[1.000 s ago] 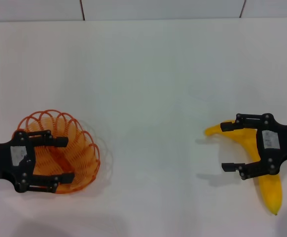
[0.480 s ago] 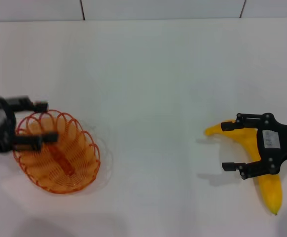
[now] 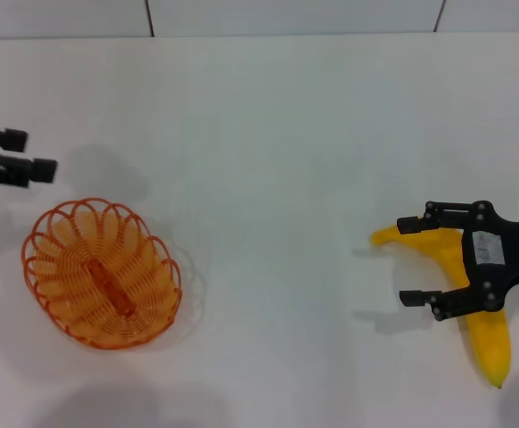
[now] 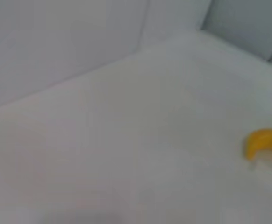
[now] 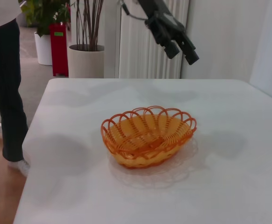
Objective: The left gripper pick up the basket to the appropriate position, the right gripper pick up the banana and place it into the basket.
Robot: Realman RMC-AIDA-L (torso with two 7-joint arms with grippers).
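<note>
Both apart: left gripper (image 3: pixel 29 153) beyond basket (image 3: pixel 102 272) (empty).

The basket (image 3: pixel 102 273) sits on the table's (image 3: pixel 268 134) left, the banana (image 3: pixel 473 294) well apart on its right.

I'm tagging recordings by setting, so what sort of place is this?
Probably an indoor office or lab space: a plain white table with only an orange basket and a banana, plus potted plants, a white radiator-like panel and a person standing on a wooden floor.
</note>
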